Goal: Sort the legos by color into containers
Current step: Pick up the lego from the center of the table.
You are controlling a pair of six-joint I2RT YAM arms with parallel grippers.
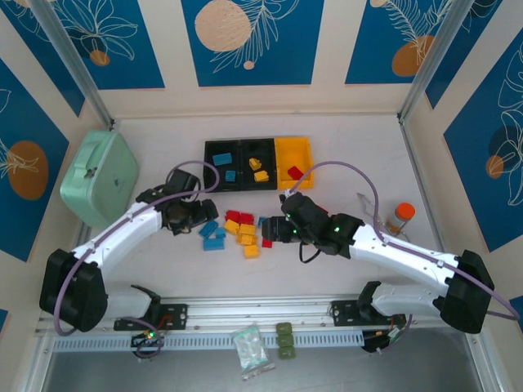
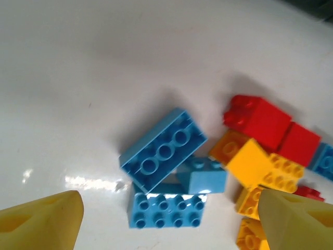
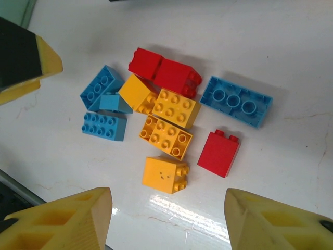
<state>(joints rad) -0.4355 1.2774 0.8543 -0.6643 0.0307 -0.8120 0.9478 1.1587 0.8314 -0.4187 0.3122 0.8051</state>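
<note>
Yellow fingertips (image 3: 67, 219) of the right gripper (image 3: 171, 221) stand wide apart in the right wrist view, holding nothing. They hang above a heap of loose bricks (image 3: 166, 120) on the white table (image 3: 291, 47). In the heap, two red bricks (image 3: 164, 73) touch each other, with yellow bricks (image 3: 176, 107) packed against them. A long blue brick (image 3: 237, 101) lies studs-down just beside them, and a lone red brick (image 3: 219, 153) lies slightly apart. The left gripper (image 2: 171, 221) is spread and empty too, hanging over the blue bricks (image 2: 164, 151) at its end of the heap.

From above, the heap sits near the middle of the table between the two grippers, with three bins in a row nearer the far edge. The outer black bin (image 1: 214, 175) holds blue bricks, the middle black bin (image 1: 247, 175) holds yellow ones, and the yellow bin (image 1: 294, 151) holds red. A mint-green case (image 1: 98, 180) lies by the left edge, and an orange-capped bottle (image 1: 400, 216) stands near the right edge.
</note>
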